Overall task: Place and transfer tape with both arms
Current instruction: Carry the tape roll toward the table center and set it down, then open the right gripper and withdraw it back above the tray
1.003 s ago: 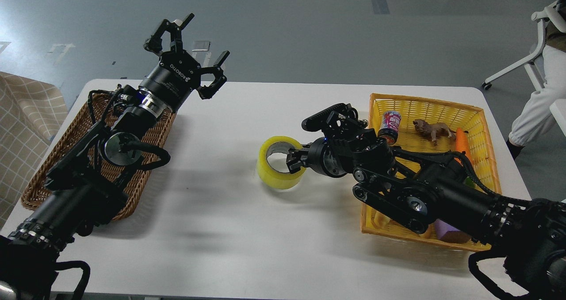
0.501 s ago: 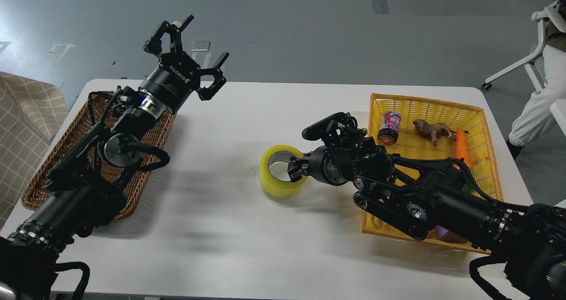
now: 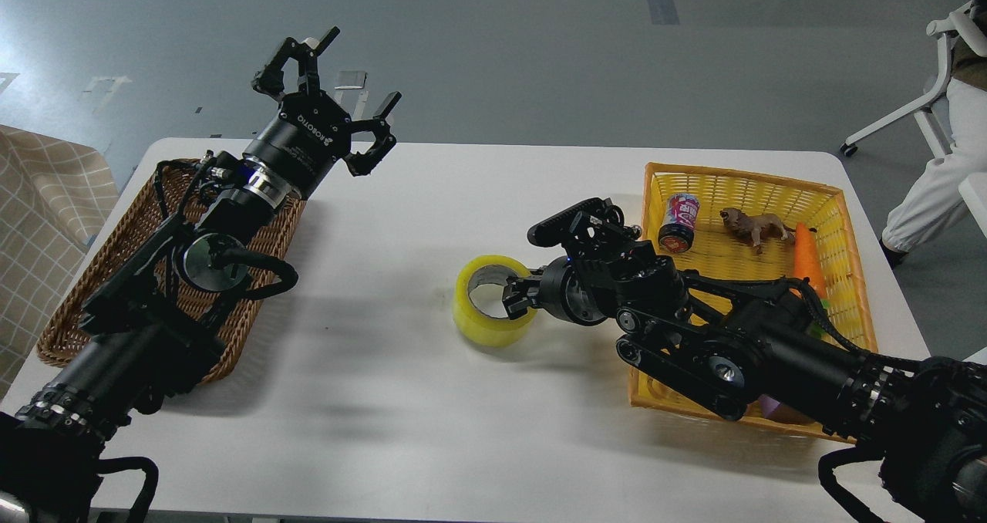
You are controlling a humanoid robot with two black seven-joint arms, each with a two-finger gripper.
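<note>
The tape [image 3: 484,321], a yellow roll with a grey-white core, lies flat near the middle of the white table [image 3: 432,430]. My right gripper [image 3: 518,295] reaches in from the right at the roll's right rim. Its fingers are partly open around the roll's wall, with one fingertip inside the core. My left gripper [image 3: 339,83] is open and empty. It is raised high over the table's far left, beyond the wicker basket [image 3: 69,307], far from the tape.
A yellow plastic basket [image 3: 771,180] at the right holds a can [image 3: 680,218], a toy lion [image 3: 754,226], a carrot [image 3: 808,261] and a purple block [image 3: 779,411]. My right arm lies across its near side. A chair and a person [image 3: 925,191] are off the table's right edge.
My right gripper has lowered the tape from a tilted, lifted pose down flat onto the table and shifted it slightly toward me. The left arm has barely moved.
</note>
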